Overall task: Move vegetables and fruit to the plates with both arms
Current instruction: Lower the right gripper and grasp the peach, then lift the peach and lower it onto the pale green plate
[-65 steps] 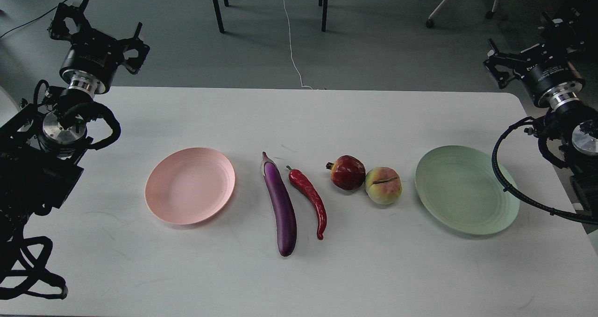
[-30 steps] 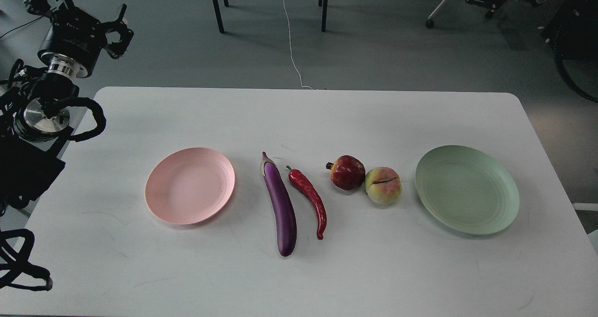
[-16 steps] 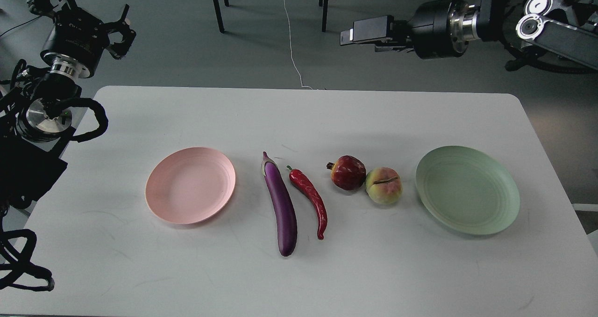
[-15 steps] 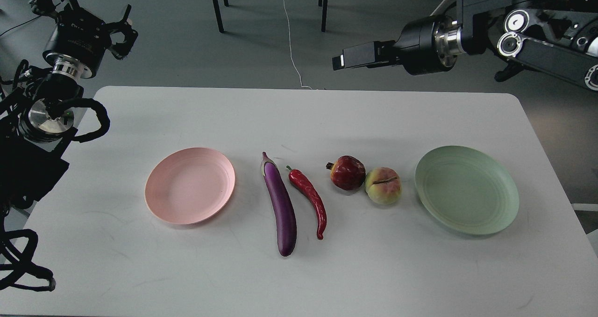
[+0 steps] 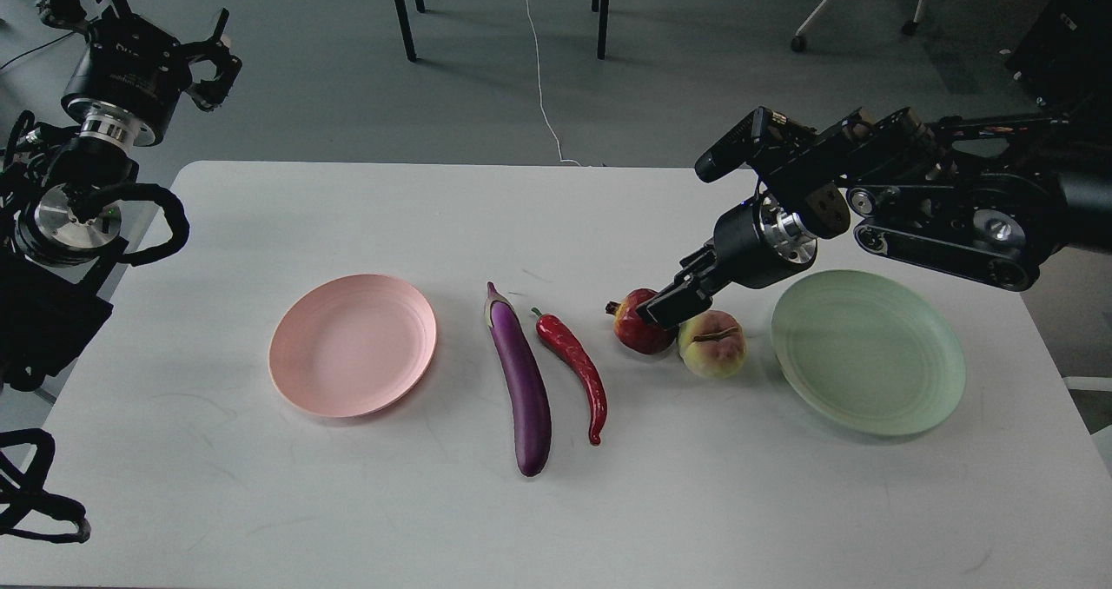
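A purple eggplant (image 5: 521, 380) and a red chili pepper (image 5: 578, 367) lie side by side mid-table. A dark red pomegranate (image 5: 630, 328) touches a yellow-pink peach (image 5: 712, 343) to their right. The pink plate (image 5: 352, 346) is on the left and the green plate (image 5: 869, 354) on the right; nothing lies on either. My right gripper (image 5: 662, 308) reaches down from the right in the air above the pomegranate's upper right side, just left of the peach; its fingers look like one dark block. My left gripper (image 5: 130, 11) is raised beyond the table's far left corner, open and holding nothing.
The white table (image 5: 556, 519) has rounded far corners. My right arm's links (image 5: 938, 207) hang over the table's back right, above the green plate's far rim. Chair legs (image 5: 404, 7) and a white cable (image 5: 539, 68) are on the floor beyond.
My right arm has swung in from high at the back right and come down above the pomegranate. My left gripper has shifted slightly left. Fruit, vegetables and plates have not moved.
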Robot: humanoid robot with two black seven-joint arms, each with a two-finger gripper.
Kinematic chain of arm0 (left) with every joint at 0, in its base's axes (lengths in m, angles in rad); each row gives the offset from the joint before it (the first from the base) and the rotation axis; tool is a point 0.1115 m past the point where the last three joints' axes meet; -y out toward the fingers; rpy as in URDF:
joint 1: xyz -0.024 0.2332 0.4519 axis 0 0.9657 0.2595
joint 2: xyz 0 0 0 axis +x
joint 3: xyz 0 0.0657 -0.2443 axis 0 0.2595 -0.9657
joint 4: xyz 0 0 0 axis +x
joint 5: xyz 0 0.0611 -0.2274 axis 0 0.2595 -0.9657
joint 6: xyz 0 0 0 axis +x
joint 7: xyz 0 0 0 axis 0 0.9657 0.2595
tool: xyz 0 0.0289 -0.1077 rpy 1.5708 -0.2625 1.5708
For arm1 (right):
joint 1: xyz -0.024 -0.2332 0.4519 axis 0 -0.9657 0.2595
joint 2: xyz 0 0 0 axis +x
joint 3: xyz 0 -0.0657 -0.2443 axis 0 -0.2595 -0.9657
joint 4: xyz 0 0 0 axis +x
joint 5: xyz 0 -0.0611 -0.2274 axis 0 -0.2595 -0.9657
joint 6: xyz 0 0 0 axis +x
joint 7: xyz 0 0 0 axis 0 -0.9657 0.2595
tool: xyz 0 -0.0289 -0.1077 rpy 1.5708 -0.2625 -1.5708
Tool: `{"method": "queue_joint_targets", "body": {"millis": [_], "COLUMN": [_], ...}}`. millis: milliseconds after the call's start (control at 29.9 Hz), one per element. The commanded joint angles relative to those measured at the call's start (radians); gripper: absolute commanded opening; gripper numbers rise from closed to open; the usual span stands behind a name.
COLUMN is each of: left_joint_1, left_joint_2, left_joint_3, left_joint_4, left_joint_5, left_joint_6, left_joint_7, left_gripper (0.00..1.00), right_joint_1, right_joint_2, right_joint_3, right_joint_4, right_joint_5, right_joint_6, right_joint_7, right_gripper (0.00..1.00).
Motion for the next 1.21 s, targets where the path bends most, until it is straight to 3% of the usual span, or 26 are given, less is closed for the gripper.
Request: {"method": "queue_joint_targets", "body": {"millis": [0, 569, 603, 837, 971, 1172], "left_joint_1": [0.002, 0.006, 0.006, 0.009, 0.017, 0.015], "left_joint_2": [0.007, -0.021, -0.019, -0.018, -0.016, -0.004], "left_joint_3": [0.001, 0.002, 0.002, 0.002, 0.002, 0.002], "left_joint_4": [0.0, 0.002, 0.002, 0.011, 0.009, 0.008], "left_joint_5": [0.0, 0.009, 0.009, 0.011, 0.011, 0.009], "left_joint_6": [0.0, 0.0, 0.0, 0.0, 0.0, 0.0], "left_joint_7": [0.0, 0.0, 0.0, 0.0, 0.0, 0.0], "left_gripper": [0.98, 0.98, 0.98, 0.98, 0.98, 0.98], "right_joint_1": [-0.045, -0.137, -0.143, -0.14, -0.082, 0.012], "right_joint_2": [0.011, 0.066, 0.068, 0.062, 0.019, -0.151], "right_joint_3": [0.0, 0.002, 0.002, 0.003, 0.014, 0.109], "right_joint_4": [-0.05, -0.162, -0.162, -0.152, -0.107, -0.054], "right_joint_5": [-0.061, -0.07, -0.07, -0.067, -0.059, -0.054], "right_joint_6": [0.0, 0.0, 0.0, 0.0, 0.0, 0.0], "right_joint_7": [0.002, 0.002, 0.002, 0.045, 0.065, 0.069], "right_gripper": [0.96, 0.92, 0.9, 0.56, 0.54, 0.55]}}
